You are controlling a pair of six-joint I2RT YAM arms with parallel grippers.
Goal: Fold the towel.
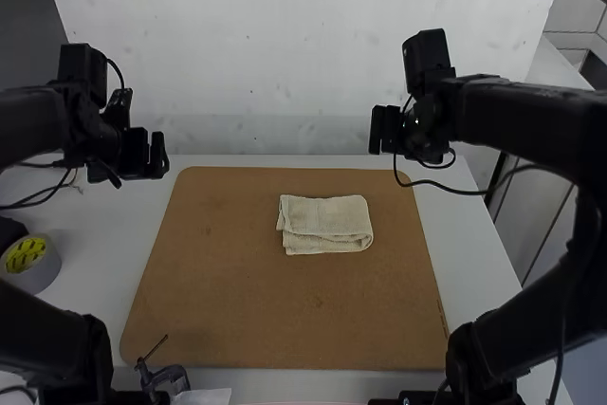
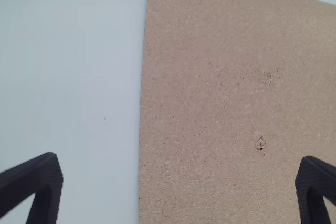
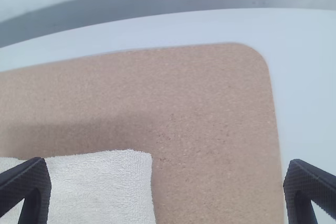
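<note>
Judging the towel [image 1: 325,225] soft and light, I'd pinch its layered left edge; left fingers [image 2: 46,177] and right fingers [image 3: 39,182] stand released.

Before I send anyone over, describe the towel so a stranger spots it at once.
On the white table lies a brown board with rounded corners. The towel sits toward the board's far edge, cream cloth folded into a rectangle. Unlike the round tape roll off the board, it is flat, soft-looking fabric.

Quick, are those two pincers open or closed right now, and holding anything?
Left pincer: open, holding nothing.
Right pincer: open, also empty; the towel lies on the board.
</note>
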